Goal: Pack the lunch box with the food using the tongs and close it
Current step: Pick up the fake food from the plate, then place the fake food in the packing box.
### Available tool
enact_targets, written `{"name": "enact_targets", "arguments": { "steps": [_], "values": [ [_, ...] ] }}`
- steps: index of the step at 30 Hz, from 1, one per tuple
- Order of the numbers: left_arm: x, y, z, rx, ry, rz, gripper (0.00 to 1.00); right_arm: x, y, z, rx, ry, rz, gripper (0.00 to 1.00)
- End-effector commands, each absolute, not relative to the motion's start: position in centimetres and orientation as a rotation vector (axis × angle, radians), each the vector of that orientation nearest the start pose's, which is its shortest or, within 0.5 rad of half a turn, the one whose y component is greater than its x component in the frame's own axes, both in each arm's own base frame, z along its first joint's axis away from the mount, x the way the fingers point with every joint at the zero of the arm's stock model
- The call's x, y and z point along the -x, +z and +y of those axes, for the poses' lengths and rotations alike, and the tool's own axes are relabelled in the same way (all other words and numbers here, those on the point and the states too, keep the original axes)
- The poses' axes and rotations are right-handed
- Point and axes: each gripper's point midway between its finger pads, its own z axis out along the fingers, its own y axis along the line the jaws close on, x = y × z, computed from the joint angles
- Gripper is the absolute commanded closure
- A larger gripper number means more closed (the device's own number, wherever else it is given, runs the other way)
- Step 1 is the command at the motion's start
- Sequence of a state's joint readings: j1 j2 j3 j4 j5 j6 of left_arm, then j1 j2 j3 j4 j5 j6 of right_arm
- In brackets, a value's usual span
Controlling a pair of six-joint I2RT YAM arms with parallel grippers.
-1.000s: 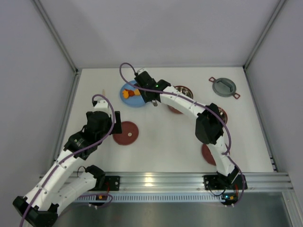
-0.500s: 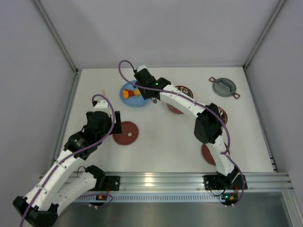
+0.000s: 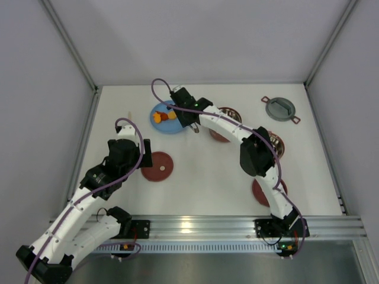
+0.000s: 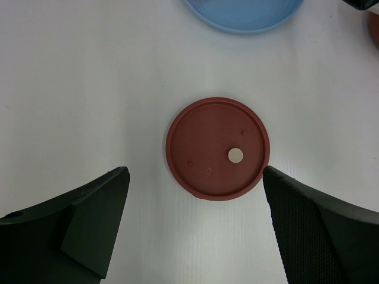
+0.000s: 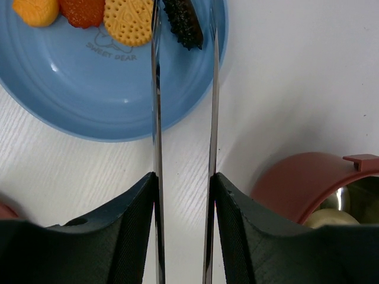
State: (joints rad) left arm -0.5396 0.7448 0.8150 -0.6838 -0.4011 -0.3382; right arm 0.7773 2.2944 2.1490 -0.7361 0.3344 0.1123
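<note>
Silver steel, thin and slick: so judged of the tongs (image 5: 156, 118), clamped partway along their two arms between the fingers of the right gripper (image 5: 184, 180), tips reaching over the light-blue plate (image 5: 89, 100) at the far left of the table (image 3: 201, 171). Tips set either side of the black piece (image 5: 183, 23); contact not possible to tell. Judged light and springy, so squeeze gently; too hard a pinch likely to flick a piece out. Stamped biscuit (image 5: 130, 21) judged dry, light and brittle: take across its flat width, not by a thin edge. Orange piece (image 5: 35, 9) and red piece (image 5: 83, 10) judged rounder, apt to slip: grip at the widest part. Just right of the plate, a dark-red bowl (image 5: 296, 177), steel inside, one cream piece (image 5: 325, 219) in it. Wide apart and empty: left gripper (image 4: 194, 177), hovering over a dark-red disc lid (image 4: 217, 148) lying flat, nearer and to the left. Grey eared cover (image 3: 280, 109) far right, well apart. Hidden or unclear: tong joint, behind the wrist; most of the bowl, cut off in the wrist view and under the arm from above; second bowl (image 3: 275, 142) and second lid (image 3: 258, 194), partly covered by the right arm; far edges of the food, cropped.
</note>
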Motion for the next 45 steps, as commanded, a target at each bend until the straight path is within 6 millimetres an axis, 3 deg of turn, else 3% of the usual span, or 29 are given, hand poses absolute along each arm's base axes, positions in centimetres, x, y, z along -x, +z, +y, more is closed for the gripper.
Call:
{"name": "enact_targets", "arguments": {
  "steps": [1, 6, 9, 11, 12, 13, 17, 18, 19, 22, 23, 24, 25, 26, 27, 28, 29, 30, 31, 32, 33, 34, 35, 36, 37, 38, 39, 41, 45],
  "values": [
    [-23.8, 20.4, -7.7, 0.006, -0.077, 2.113, 0.01, -45.2, 13.8, 36.4, 0.622, 0.049, 2.269, 0.58],
    [-23.8, 20.4, -7.7, 0.008, -0.076, 2.111, 0.01, -44.9, 14.3, 36.2, 0.608, 0.064, 2.273, 0.7],
    [-23.8, 20.4, -7.7, 0.007, -0.077, 2.112, 0.01, -44.4, 15.8, 36.0, 0.582, 0.089, 2.265, 0.79],
    [-23.8, 20.4, -7.7, 0.005, -0.076, 2.113, 0.01, -44.0, 17.7, 35.7, 0.553, 0.109, 2.243, 0.82],
    [-23.8, 20.5, -7.7, 0.008, -0.077, 2.11, 0.01, -43.6, 17.7, 35.4, 0.542, 0.112, 2.25, 0.82],
    [-23.8, 20.4, -7.7, 0.007, -0.077, 2.112, 0.01, -43.3, 19.4, 35.2, 0.526, 0.133, 2.224, 0.82],
    [-23.8, 20.5, -7.7, 0.006, -0.08, 2.111, 0.01, -42.0, 22.7, 34.3, 0.479, 0.176, 2.17, 0.83],
    [-23.8, 20.5, -7.7, 0.007, -0.079, 2.11, 0.01, -41.5, 22.7, 34.0, 0.473, 0.179, 2.18, 0.84],
    [-23.8, 20.5, -7.7, 0.008, -0.079, 2.111, 0.01, -40.9, 24.5, 33.6, 0.452, 0.202, 2.153, 0.84],
    [-23.7, 20.5, -7.7, 0.005, -0.077, 2.111, 0.01, -38.8, 27.0, 32.0, 0.401, 0.246, 2.123, 0.85],
    [-23.8, 20.5, -7.7, 0.005, -0.08, 2.11, 0.01, -37.9, 26.1, 31.3, 0.4, 0.24, 2.144, 0.84],
    [-23.8, 20.6, -7.7, 0.007, -0.083, 2.106, 0.01, -36.8, 28.5, 30.4, 0.353, 0.288, 2.105, 0.84],
    [-23.7, 20.6, -7.7, 0.005, -0.083, 2.107, 0.01, -36.1, 28.9, 29.8, 0.334, 0.298, 2.099, 0.84],
    [-23.7, 20.6, -7.7, 0.005, -0.084, 2.106, 0.01, -35.3, 27.9, 28.7, 0.302, 0.284, 2.122, 0.84],
    [-23.7, 20.6, -7.7, 0.004, -0.087, 2.107, 0.01, -34.1, 29.8, 27.2, 0.261, 0.303, 2.089, 0.84],
    [-23.7, 20.6, -7.8, 0.003, -0.089, 2.106, 0.01, -33.4, 29.6, 26.1, 0.237, 0.288, 2.096, 0.83],
    [-23.6, 20.7, -7.8, 0.001, -0.094, 2.103, 0.01, -32.6, 28.0, 24.4, 0.187, 0.235, 2.124, 0.82],
    [-23.6, 20.7, -7.8, 0.002, -0.095, 2.102, 0.01, -31.3, 29.4, 22.7, 0.143, 0.249, 2.093, 0.82],
    [-23.6, 20.8, -7.9, -0.003, -0.101, 2.102, 0.01, -30.6, 29.0, 21.6, 0.113, 0.236, 2.097, 0.81],
    [-23.6, 20.9, -7.9, -0.005, -0.106, 2.097, 0.01, -29.4, 27.0, 19.8, 0.067, 0.186, 2.14, 0.8],
    [-23.6, 21.0, -7.9, -0.005, -0.11, 2.094, 0.01, -28.1, 28.1, 18.3, 0.02, 0.21, 2.107, 0.8],
    [-23.5, 20.9, -8.0, -0.007, -0.113, 2.094, 0.01, -27.3, 27.7, 17.0, -0.013, 0.19, 2.109, 0.8],
    [-23.5, 21.0, -8.0, -0.007, -0.116, 2.092, 0.01, -26.1, 25.5, 15.5, -0.053, 0.154, 2.154, 0.8],
    [-23.5, 21.0, -8.0, -0.006, -0.117, 2.091, 0.01, -24.8, 26.2, 14.0, -0.1, 0.177, 2.123, 0.8],
    [-23.5, 21.0, -8.0, -0.01, -0.118, 2.093, 0.01, -24.1, 25.7, 12.7, -0.138, 0.154, 2.122, 0.8],
    [-23.5, 21.0, -8.1, -0.011, -0.121, 2.092, 0.01, -22.8, 23.6, 11.3, -0.184, 0.116, 2.162, 0.8],
    [-23.5, 21.0, -8.1, -0.01, -0.121, 2.09, 0.01, -21.6, 24.1, 9.9, -0.231, 0.15, 2.127, 0.81],
    [-23.5, 21.0, -8.2, -0.017, -0.126, 2.092, 0.01, -20.2, 22.5, 8.3, -0.301, 0.15, 2.127, 0.82],
    [-23.5, 20.9, -8.3, -0.021, -0.128, 2.097, 0.01, -17.9, 21.7, 4.5, -0.384, 0.066, 2.107, 0.8]
  ]
}}
